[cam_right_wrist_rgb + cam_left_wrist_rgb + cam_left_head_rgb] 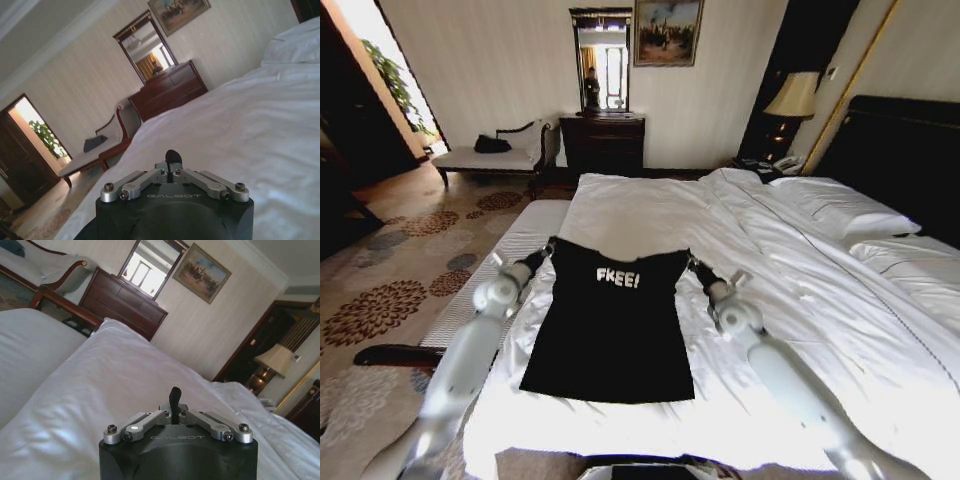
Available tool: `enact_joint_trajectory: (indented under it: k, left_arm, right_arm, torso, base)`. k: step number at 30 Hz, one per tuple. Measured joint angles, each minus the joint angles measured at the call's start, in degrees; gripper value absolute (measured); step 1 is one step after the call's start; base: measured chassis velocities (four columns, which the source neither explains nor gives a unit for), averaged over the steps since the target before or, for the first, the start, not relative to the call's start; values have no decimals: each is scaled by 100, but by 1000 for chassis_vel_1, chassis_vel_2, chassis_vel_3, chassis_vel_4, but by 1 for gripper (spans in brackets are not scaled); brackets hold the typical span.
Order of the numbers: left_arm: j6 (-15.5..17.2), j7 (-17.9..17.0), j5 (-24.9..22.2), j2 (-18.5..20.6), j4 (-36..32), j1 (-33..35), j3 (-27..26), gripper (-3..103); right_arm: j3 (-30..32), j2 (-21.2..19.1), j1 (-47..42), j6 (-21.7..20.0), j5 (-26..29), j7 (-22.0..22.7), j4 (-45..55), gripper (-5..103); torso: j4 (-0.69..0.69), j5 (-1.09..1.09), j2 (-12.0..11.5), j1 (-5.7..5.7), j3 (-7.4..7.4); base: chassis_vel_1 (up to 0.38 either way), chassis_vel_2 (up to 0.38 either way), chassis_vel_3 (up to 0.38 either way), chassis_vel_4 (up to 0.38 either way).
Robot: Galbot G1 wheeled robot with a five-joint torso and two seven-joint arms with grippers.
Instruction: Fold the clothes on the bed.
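Observation:
The clothes are one black T-shirt with white lettering, stretched flat near the foot of the white bed. Its top edge runs taut between my two grippers and its hem lies on the sheet close to me. My left gripper is shut on the shirt's top left corner, and my right gripper is shut on the top right corner. In the left wrist view the dark fingertips stand pressed together above the sheet; the right wrist view shows the right gripper's fingertips pressed together too. The sleeves are hidden.
White pillows and a dark headboard are at the right. A pale bench runs along the bed's left side. A dark dresser with a mirror, a cream chaise and a lamp stand by the far wall.

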Motion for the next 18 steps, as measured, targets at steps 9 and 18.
enact_joint_trajectory:
  k: [9,18]
  left_arm:
    - [101,-7,19,227,-1313,1700,-998,1]
    - [145,2,314,29,-1541,2803,-1517,1]
  right_arm:
    - [272,-148,-1393,-53,-269,409,989,0]
    - [440,10,-2319,81,-579,507,1116,0]
  torso:
    - [-4,2,0,1,0]
    - [-4,1,1,2,1]
  base:
    - [0,0,0,0]
    - [0,0,0,0]
